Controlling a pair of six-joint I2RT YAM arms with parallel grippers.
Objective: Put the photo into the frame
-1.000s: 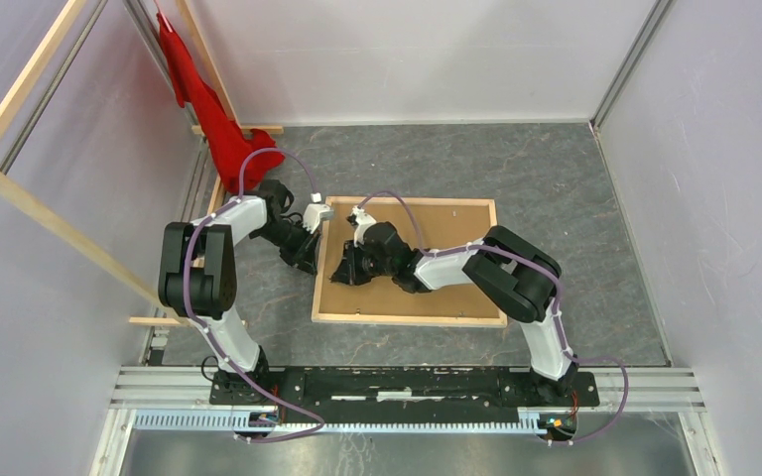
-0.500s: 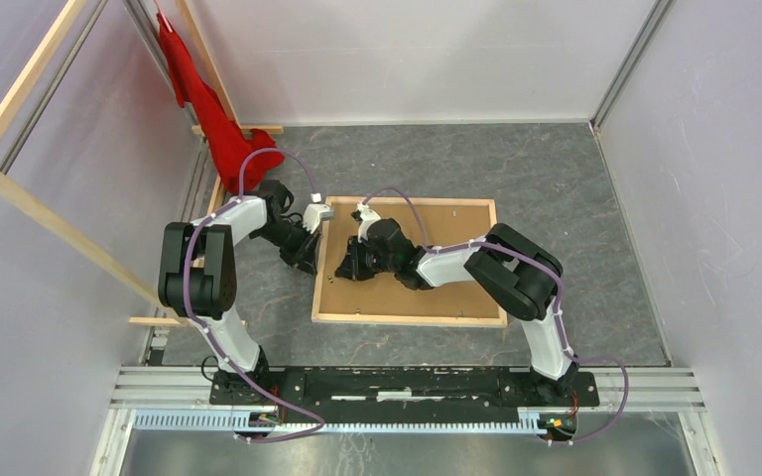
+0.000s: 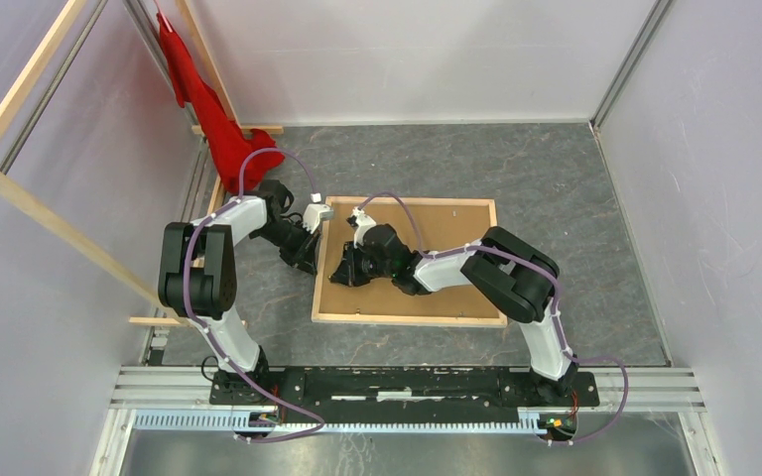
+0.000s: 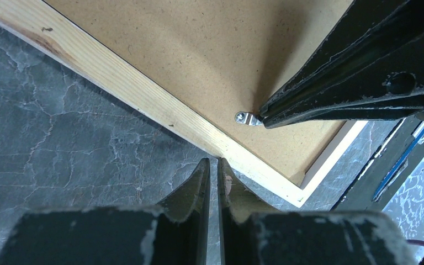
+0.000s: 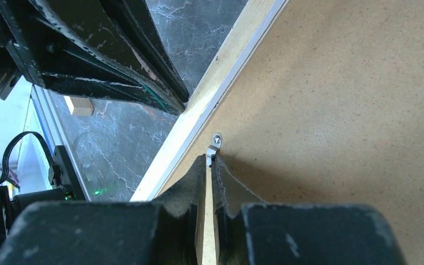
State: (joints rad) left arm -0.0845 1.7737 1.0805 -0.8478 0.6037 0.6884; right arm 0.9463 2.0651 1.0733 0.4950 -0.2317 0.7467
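Showing the tab-working stage of the job. The frame lay flat on the desk with its pale wood face up, and the brown backing board sat inside its rails. The right claw reached across the board, its fingers drawn together to a hairline slit, with nothing clearly held. Just ahead of its tips, touching them, stood a small metal tab fixed to the board, and beyond the tab ran the frame's rail. Whether the tab's end was nipped between the tips or merely pushed by them could not be told.

The left claw came from the opposite side, outside the frame. It too was closed to a thin slit and empty, its tips resting at the outer edge of the same rail, near a corner. The tab lay just past that rail from it.

Over the preceding second the right claw had shifted only slightly along the rail, out and back again, while the left claw had kept its place. That small travel, judged as a nudge at the tab, suggested the fastener was being swung while the left claw steadied the frame. The photo appeared in no view. If it was under the board, hidden below the right claw, the task was near its end, but this could not be confirmed.
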